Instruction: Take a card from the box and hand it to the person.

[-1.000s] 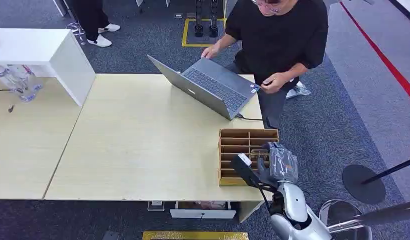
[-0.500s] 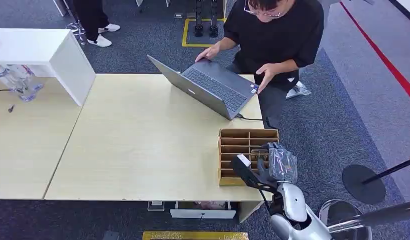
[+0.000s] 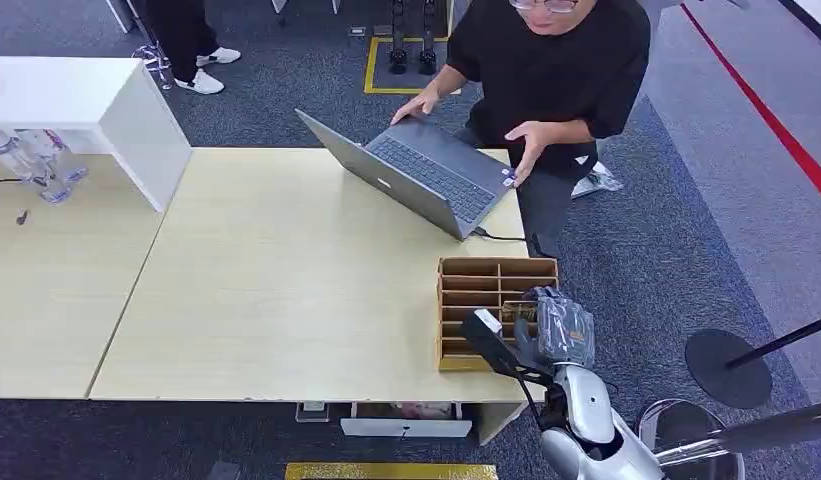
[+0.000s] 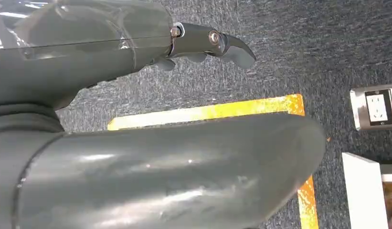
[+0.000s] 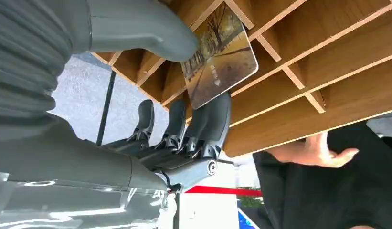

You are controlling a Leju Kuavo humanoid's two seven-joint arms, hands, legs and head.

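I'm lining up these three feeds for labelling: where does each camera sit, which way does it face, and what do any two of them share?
Head view: high on the robot, looking forward and down at the table, the box, the laptop and the person; right hand shows.
Left wrist view: behind the left hand, facing carpet.
Right wrist view: behind the right hand, which pinches a card at the box.
Shared: head and right wrist views both show the box and person.

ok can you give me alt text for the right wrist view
The right robot hand pinches a picture card showing autumn trees between its thick grey thumb and dark fingers, still partly in a slot of the wooden divided box. Beyond the box, a person in black holds out an open hand.
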